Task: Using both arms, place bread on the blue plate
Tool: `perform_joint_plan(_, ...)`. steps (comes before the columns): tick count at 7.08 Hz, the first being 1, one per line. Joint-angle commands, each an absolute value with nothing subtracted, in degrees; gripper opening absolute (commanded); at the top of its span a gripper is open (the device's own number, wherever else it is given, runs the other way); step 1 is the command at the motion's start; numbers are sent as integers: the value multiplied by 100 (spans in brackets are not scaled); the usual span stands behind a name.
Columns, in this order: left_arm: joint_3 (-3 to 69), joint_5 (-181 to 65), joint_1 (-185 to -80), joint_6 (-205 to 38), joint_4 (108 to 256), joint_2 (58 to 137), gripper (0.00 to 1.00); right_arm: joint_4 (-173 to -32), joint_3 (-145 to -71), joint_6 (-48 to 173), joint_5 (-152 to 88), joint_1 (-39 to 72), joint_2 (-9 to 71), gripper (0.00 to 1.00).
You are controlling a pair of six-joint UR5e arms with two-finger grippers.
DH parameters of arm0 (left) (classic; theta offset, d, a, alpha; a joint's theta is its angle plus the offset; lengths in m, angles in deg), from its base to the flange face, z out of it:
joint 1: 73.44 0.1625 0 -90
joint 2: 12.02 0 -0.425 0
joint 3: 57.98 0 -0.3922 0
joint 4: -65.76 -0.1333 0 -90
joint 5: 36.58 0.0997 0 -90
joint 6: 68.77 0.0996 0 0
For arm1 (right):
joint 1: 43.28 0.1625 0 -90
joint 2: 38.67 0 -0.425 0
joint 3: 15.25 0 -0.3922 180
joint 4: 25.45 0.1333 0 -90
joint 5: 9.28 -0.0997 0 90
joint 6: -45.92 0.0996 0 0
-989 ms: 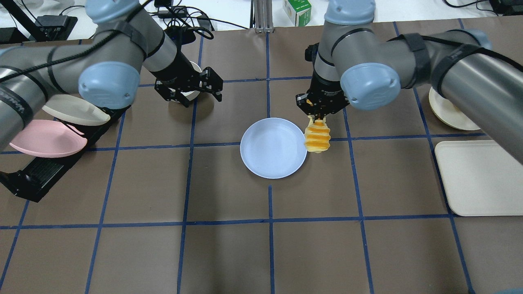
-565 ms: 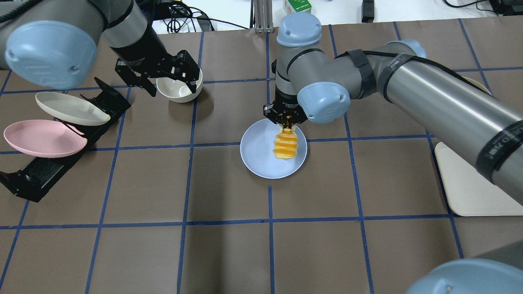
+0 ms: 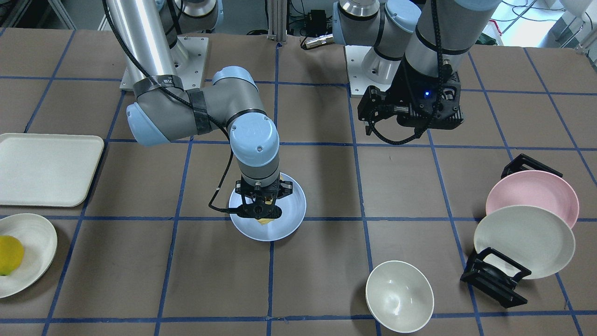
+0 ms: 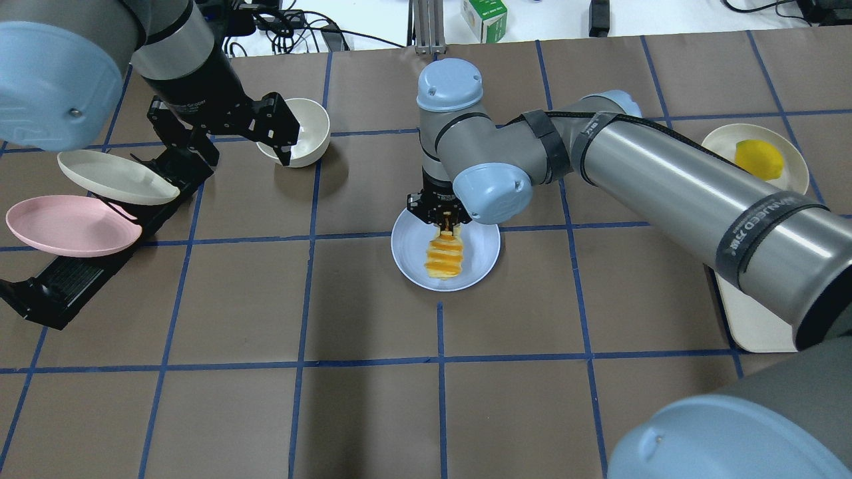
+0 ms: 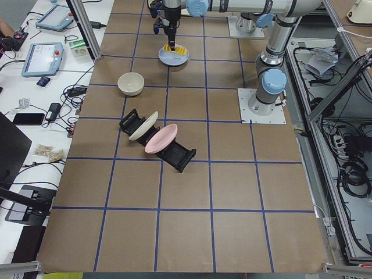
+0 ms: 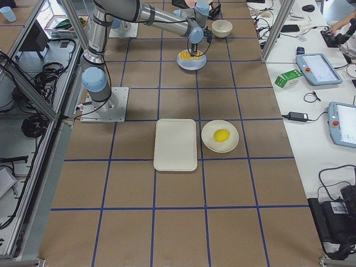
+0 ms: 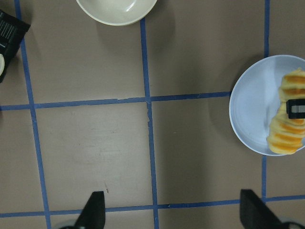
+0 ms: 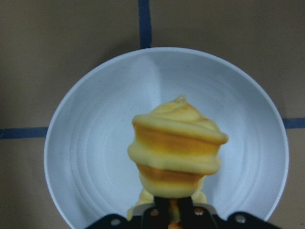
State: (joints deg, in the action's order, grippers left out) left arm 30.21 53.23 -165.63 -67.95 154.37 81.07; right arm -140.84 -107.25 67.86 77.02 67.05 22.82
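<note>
Pinching the middle of the elongated loaf of ridged yellow-orange bread (image 4: 444, 256), the right arm's black two-finger gripper (image 4: 447, 223) stands, in the overhead view, over the upper rim of the round, shallow, matte pale-blue plate (image 4: 407, 256). The loaf runs past the fingers across the plate's inside. The left arm's black gripper (image 4: 236, 143) hangs well apart, fingers spread, high above the table, away from a rounded cream bowl (image 4: 307, 136).

The left wrist view shows its two fingertips (image 7: 93, 212) wide apart above the brown table covering (image 7: 95, 143) crossed by blue tape (image 7: 147, 143), with the loaf on the plate's right part.

The right wrist view shows glossy orange bands with pale, soft edges and faint concentric rings in the plate. Whether loaf touches plate cannot be told.
</note>
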Motion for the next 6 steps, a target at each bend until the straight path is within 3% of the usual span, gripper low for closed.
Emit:
perform_joint_plan(1,3070,5324,-16555,-6780,15426,8071,100,-14094,-10744,6780,7712,6711,2224,47)
perform_joint_plan(3,3053,5333,-16546,-6789,15426,8053,100,-14085,-10753,6789,7703,6711,2232,76)
perform_joint_plan(6,3088,5342,-16546,-6789,15426,8000,100,-14068,-10666,6728,7703,6694,2346,92)
